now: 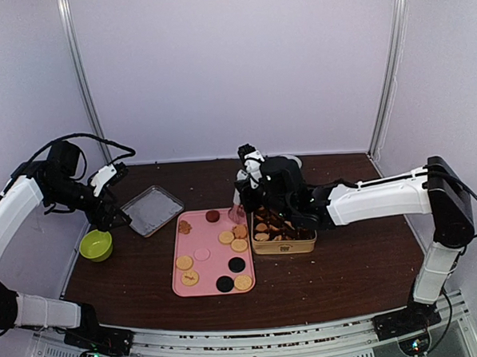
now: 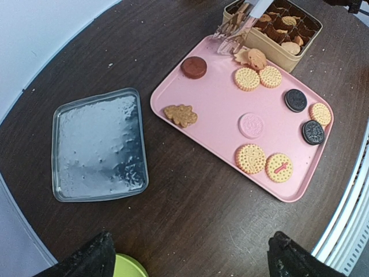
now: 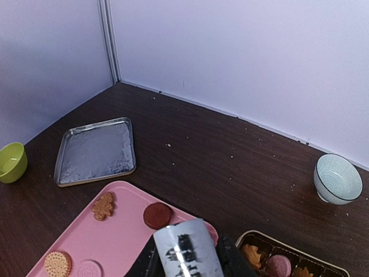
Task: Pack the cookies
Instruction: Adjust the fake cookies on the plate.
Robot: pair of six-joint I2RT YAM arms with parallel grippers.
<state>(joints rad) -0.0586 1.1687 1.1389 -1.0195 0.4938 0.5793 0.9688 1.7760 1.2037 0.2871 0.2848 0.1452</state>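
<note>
Your bench (image 1: pixel 347 261) carries the pink tray (image 1: pixel 210 269) with the gold tin (image 1: pixel 284 246) just beside its right edge. Cookies (image 2: pixel 251 158) lie scattered on the tray, and more sit in the tin. Your left pincer (image 2: pixel 187 262) hangs released over the bench near the silver tray (image 2: pixel 98 144). Your right pincer (image 1: pixel 246 180) is raised at the pink tray's far corner, and I cannot tell whether it is clenched.

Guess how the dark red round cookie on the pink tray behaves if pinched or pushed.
The dark red cookie looks thick, flat and rigid, so probably stiff and light, yet brittle under a hard pinch. It lies flat on the smooth pink tray, so a push will likely slide it, not roll it.
</note>
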